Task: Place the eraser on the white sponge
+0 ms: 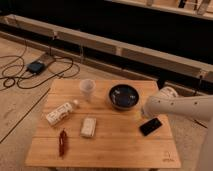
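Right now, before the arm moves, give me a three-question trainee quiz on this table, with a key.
1. True or false: the eraser lies on the table, apart from the sponge.
2. Which stands nearest the bowl? A) bottle B) cup C) red thing
3. Short answer: the gripper hangs at the table's right side; which thing lies closest to it?
Key: 1 true. 2 B. 3 the eraser.

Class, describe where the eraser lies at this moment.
In the camera view the eraser lies flat near the right edge of the table, nearer the camera than the dark bowl, with the gripper close beside it.
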`<state>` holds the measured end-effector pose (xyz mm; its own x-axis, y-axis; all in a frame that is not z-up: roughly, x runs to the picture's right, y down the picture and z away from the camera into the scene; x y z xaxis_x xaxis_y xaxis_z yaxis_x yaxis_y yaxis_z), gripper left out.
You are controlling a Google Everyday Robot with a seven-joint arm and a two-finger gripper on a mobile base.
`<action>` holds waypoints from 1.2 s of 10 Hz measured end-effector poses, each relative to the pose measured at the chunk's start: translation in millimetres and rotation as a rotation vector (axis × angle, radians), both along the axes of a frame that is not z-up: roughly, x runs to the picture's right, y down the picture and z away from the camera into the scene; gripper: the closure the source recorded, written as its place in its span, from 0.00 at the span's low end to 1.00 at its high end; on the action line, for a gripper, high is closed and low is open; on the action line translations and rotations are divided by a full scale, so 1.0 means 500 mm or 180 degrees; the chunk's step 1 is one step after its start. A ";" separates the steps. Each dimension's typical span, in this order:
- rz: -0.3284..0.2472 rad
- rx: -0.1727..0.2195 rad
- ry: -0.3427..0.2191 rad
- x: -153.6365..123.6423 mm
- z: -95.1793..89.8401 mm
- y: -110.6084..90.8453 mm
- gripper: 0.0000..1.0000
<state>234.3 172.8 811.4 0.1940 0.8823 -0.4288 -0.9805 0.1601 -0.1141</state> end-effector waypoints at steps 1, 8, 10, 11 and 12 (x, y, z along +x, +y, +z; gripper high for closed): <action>0.0015 -0.0044 0.0058 0.017 -0.005 0.007 0.34; 0.0275 -0.0265 0.0296 0.060 -0.019 0.058 0.34; 0.0369 -0.0320 0.0333 0.059 -0.023 0.079 0.34; 0.0404 -0.0343 0.0342 0.056 -0.025 0.088 0.34; 0.0445 -0.0369 0.0345 0.051 -0.025 0.100 0.34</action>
<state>259.7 222.7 798.8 0.0201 0.8409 -0.5409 -0.9998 0.0134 -0.0163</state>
